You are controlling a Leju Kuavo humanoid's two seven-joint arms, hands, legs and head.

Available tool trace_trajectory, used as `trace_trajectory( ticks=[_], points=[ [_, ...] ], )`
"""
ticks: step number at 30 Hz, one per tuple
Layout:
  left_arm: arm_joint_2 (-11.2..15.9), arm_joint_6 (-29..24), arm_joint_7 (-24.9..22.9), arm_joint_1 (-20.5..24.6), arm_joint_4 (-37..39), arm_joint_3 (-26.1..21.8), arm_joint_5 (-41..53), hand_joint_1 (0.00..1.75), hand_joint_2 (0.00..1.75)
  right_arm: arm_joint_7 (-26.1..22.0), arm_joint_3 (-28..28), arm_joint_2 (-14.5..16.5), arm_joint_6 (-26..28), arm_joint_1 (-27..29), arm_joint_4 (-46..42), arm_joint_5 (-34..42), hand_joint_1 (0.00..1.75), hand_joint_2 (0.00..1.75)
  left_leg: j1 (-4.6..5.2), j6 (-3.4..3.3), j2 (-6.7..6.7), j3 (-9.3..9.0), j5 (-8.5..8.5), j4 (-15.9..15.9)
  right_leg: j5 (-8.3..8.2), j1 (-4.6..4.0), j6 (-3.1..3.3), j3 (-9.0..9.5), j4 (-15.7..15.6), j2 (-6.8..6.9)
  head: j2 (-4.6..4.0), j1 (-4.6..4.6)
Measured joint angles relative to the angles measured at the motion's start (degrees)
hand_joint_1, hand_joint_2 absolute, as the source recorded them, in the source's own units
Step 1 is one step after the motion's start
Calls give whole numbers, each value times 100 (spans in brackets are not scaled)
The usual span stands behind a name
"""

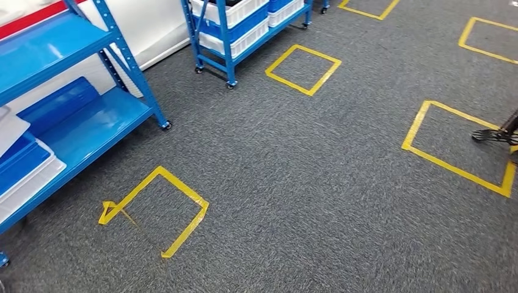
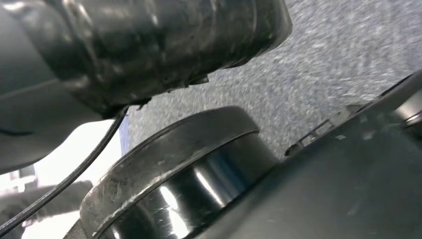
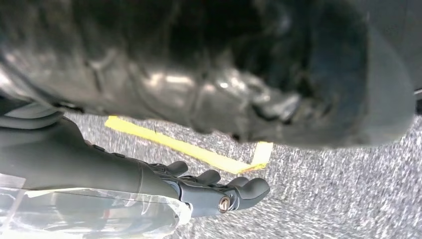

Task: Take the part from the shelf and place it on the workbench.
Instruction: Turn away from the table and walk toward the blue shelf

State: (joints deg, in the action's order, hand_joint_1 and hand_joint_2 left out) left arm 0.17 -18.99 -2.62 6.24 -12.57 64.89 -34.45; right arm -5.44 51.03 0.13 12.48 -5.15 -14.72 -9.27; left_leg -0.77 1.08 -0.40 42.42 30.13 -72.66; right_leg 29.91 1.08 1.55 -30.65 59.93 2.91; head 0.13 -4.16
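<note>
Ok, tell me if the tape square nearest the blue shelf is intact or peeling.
Peeling: the tape square has one side missing, and its loose ends are crumpled and lifted.

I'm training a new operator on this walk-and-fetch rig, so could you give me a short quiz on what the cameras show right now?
1. True or false: the yellow tape square on the floor beside the blue shelf is closed on all four sides.
2. What sits on the wheeled rack at the back? A) white and blue crates B) cardboard boxes C) paint cans
3. Fill in: in the right wrist view, the right hand hangs above a grey ____ marked with a yellow tape corner.

Key: 1 false, one side is missing and an end has peeled up; 2 A; 3 carpet.
</note>
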Motion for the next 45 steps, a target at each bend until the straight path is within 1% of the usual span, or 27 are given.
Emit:
trace_trajectory(
  ticks=[3,5,7,8,10,11,13,15,16,18,20,22,23,25,27,29,30,31,33,35,36,38,40,42,43,44,45],
  points=[
    [-2,32,5,-2,0,-3,-94,0,0,74,42,-2,-8,-25,-2,-16,0,0,66,-93,257,-524,-437,1018,63,-23,-41,74,-4,183,0,2],
    [-2,42,15,15,0,-21,-166,0,0,125,67,-1,-22,-46,-5,-23,0,0,133,-161,369,-676,-464,1320,99,-42,-97,112,-25,288,0,6],
    [0,39,18,4,0,-43,-198,0,0,153,86,5,-35,-69,-17,-24,0,0,132,-215,245,-700,-470,1373,125,-50,-154,166,-65,381,0,9],
    [1,38,15,-10,0,-48,-203,0,0,160,93,7,-37,-80,-25,-24,0,0,118,-239,181,-735,-483,1425,161,-43,-182,185,-46,329,0,16],
    [2,35,2,-13,0,-50,-200,0,0,168,111,6,-46,-92,-36,-23,0,0,81,-302,62,-809,-516,1521,364,-26,-221,62,277,62,0,44],
    [1,35,-10,-4,0,-50,-196,0,0,169,120,4,-58,-89,-37,-22,0,0,84,-323,2,-824,-518,1536,517,-16,-228,-98,599,-106,0,60],
    [-2,29,-38,16,0,-50,-167,0,0,172,140,3,-92,-75,-37,-13,0,0,88,-356,-140,-826,-509,1532,741,-13,-238,-481,1256,-242,0,73],
    [-4,16,-70,11,0,-50,-122,0,0,174,160,2,-113,-68,-37,-1,0,0,86,-352,-306,-830,-496,1508,583,0,-252,-612,1325,-279,0,73],
    [-4,10,-84,6,0,-50,-104,0,0,174,168,2,-119,-73,-37,5,0,0,82,-336,-394,-831,-483,1483,358,14,-256,-532,1060,-319,0,73],
    [-4,4,-100,7,0,-50,-76,0,0,175,178,-1,-127,-84,-37,23,0,0,78,-285,-546,-807,-441,1399,2,50,-245,-288,399,-592,0,75],
    [-4,2,-111,20,0,-50,-58,0,0,175,185,-2,-128,-91,-37,49,0,0,71,-222,-676,-755,-421,1341,-80,58,-215,-176,98,-802,0,77],
    [-1,-3,-121,12,1,-50,-42,0,0,173,189,-3,-126,-101,-37,85,0,0,48,-153,-801,-718,-439,1352,-85,33,-153,-150,69,-712,0,77],
    [2,-4,-125,-2,1,-50,-36,0,0,172,189,-4,-125,-106,-37,101,0,0,45,-124,-757,-702,-431,1331,-99,28,-112,-116,39,-638,0,75],
    [9,-6,-130,-9,1,-50,-21,0,0,168,189,-2,-123,-107,-38,123,0,0,55,-69,-452,-554,-272,1040,-124,33,-28,-50,-31,-466,0,39],
    [9,-7,-129,10,0,-50,0,0,0,164,189,-2,-122,-100,-38,132,0,0,50,-24,-119,-212,40,370,-112,9,21,-23,-53,-279,0,5],
    [7,-7,-127,14,0,-50,12,0,0,163,189,-4,-122,-94,-36,133,0,0,20,11,-32,77,179,-152,-80,-8,35,-4,-52,-89,0,6],
    [7,-7,-127,4,0,-50,14,0,0,163,189,-5,-122,-95,-36,134,0,0,7,20,-9,78,101,-136,-60,-10,31,13,-52,-6,0,6],
    [7,-7,-127,-6,1,-50,14,0,0,163,189,-6,-122,-99,-36,134,0,0,-1,21,29,-36,-64,93,-37,-11,22,40,-52,70,0,5],
    [7,-8,-127,-7,1,-49,14,0,0,163,189,-5,-122,-105,-37,134,0,0,30,-15,284,-436,-403,846,21,-23,-21,107,-51,199,0,4],
    [8,-9,-126,14,1,-49,14,0,0,163,189,-5,-122,-111,-37,134,0,0,89,-95,476,-663,-505,1281,75,-48,-83,160,-57,311,0,16],
    [9,-10,-125,18,1,-49,14,0,0,163,189,-5,-122,-116,-37,134,0,0,120,-135,474,-677,-479,1320,94,-60,-115,185,-70,368,0,23],
    [14,-17,-120,5,2,-49,10,0,0,162,189,-4,-119,-133,-42,134,0,0,114,-206,318,-700,-485,1371,133,-45,-178,251,-89,418,0,30],
    [17,-25,-102,-5,1,-49,0,0,0,153,189,-3,-109,-147,-49,142,0,0,88,-275,180,-766,-502,1449,296,-19,-225,185,139,155,0,62],
    [16,-23,-79,12,0,-48,-9,0,0,146,190,-4,-103,-144,-52,169,0,0,80,-328,38,-799,-503,1478,606,-9,-228,-154,797,-179,0,101],
    [15,-19,-72,25,0,-48,-11,0,0,146,191,-4,-103,-134,-51,184,0,0,85,-346,-35,-802,-497,1474,731,-10,-226,-370,1164,-242,0,110],
    [14,-12,-67,29,0,-48,-13,0,0,146,191,-4,-105,-123,-51,197,0,0,90,-359,-108,-808,-487,1468,756,-11,-225,-538,1405,-268,0,111],
    [13,-1,-66,25,0,-48,-15,0,0,144,191,-4,-111,-115,-50,212,0,0,92,-366,-176,-818,-475,1456,664,-10,-224,-625,1455,-279,0,114]
  ],
)
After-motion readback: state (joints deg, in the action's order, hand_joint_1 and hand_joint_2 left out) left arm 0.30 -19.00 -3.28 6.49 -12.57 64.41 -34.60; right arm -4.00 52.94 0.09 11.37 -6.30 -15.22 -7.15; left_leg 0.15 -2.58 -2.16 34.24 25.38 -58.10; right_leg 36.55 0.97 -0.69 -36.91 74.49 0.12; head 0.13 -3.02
